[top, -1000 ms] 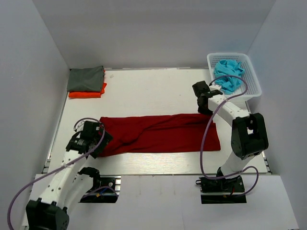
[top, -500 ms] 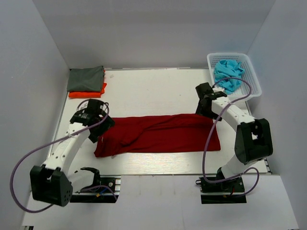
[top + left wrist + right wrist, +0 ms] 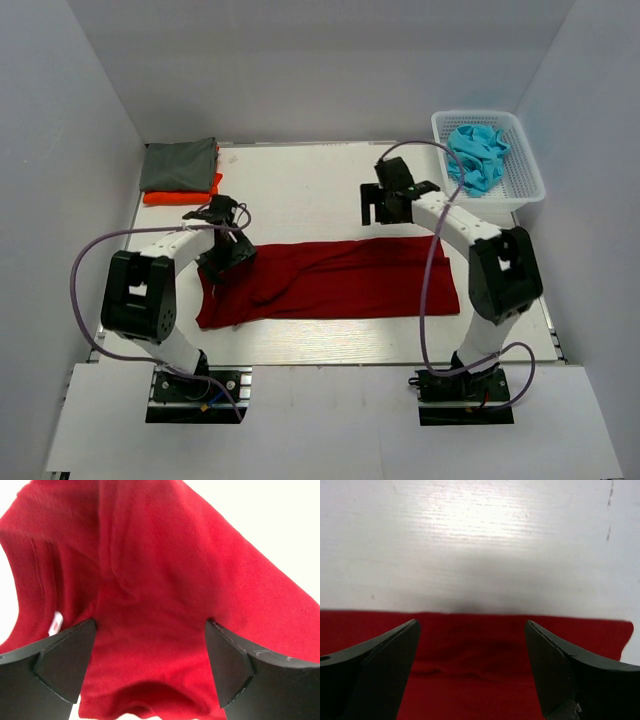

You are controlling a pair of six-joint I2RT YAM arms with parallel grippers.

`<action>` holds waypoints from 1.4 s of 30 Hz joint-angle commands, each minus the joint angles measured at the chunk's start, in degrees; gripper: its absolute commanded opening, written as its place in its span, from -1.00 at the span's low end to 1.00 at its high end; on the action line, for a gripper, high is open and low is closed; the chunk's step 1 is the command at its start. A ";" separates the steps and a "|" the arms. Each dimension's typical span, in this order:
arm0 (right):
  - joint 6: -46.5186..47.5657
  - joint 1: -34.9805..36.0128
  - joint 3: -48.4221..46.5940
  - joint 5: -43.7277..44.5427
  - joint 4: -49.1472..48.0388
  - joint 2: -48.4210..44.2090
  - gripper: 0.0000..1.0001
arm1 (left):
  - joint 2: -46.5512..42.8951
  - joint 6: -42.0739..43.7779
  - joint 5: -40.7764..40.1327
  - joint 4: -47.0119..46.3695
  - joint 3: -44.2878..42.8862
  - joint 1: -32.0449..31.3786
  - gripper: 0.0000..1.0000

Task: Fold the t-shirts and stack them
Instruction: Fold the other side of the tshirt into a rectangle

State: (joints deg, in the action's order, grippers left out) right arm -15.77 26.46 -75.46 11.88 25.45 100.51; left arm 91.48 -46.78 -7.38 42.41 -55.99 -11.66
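**Both grippers wide open over the dark red shirt, nothing held**

The left gripper (image 3: 228, 258) hangs over the left end of the dark red t-shirt (image 3: 340, 280), jaws spread to their full width and empty. The right gripper (image 3: 383, 215) is just as wide and also empty. It sits over bare desk (image 3: 300, 180) just beyond the shirt's far edge, towards its right half.

The red shirt lies as a long, rumpled band across the middle of the desk, running left to right, with its left end bunched.

In the far left corner a folded grey-green t-shirt (image 3: 180, 165) lies on a folded orange t-shirt (image 3: 180, 197), well apart from both grippers. At the far right corner stands a white lattice basket (image 3: 525, 150) holding crumpled turquoise t-shirts (image 3: 475, 155). It is near the right arm but not touching it.

The left wrist view alone shows creased red cloth filling the space beyond the left gripper (image 3: 151, 626), with a small white label (image 3: 56, 625) by one finger. The right wrist view shows the shirt's straight far edge running across between the fingers of the right gripper (image 3: 471, 623), with white desk beyond it.
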 commanded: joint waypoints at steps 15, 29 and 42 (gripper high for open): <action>-0.75 8.79 -4.26 20.52 12.25 11.55 0.81 | 9.50 -0.76 -8.44 3.99 -5.27 0.50 1.00; -17.61 0.37 8.48 38.56 25.24 2.87 0.81 | 10.82 -1.29 -11.70 5.93 -6.42 2.34 1.00; -8.62 -9.94 18.24 23.04 15.63 -12.78 0.81 | 10.82 3.54 -7.49 2.86 -9.39 4.62 1.00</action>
State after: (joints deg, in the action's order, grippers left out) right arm -31.11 16.16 -58.59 42.92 47.92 91.00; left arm 101.12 -45.76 -11.75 47.35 -63.79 -8.21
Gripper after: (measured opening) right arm 0.905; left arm 0.994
